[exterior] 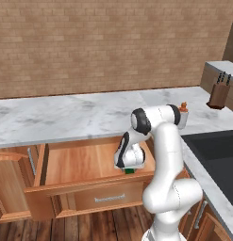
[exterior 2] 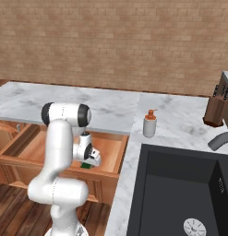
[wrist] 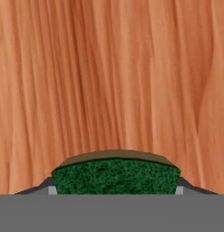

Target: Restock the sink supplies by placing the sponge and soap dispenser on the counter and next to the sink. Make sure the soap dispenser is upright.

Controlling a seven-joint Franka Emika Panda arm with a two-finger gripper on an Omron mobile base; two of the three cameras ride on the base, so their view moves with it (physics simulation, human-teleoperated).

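Down in the open drawer [exterior: 66, 164], my hand [wrist: 114, 190] is clamped on the sponge [wrist: 115, 174], with a finger [wrist: 49, 186] pressed against each side of it. Looking along the hand, the green block sits right between the tips, with the drawer's wooden bottom behind it. From the left base view I can just see a bit of green [exterior: 129, 171] poking out under my hand [exterior: 131, 165] near the drawer's front board, and from the right base view the same green corner [exterior 2: 86, 165] shows below my wrist. Can't tell if the sponge is resting on the drawer floor or just off it. Soap dispenser [exterior 2: 149, 124] is standing upright on the worktop [exterior 2: 87, 103], just beside the back corner of the sink [exterior 2: 180, 184]. Knife block [exterior 2: 215, 106] is farther off to the right.
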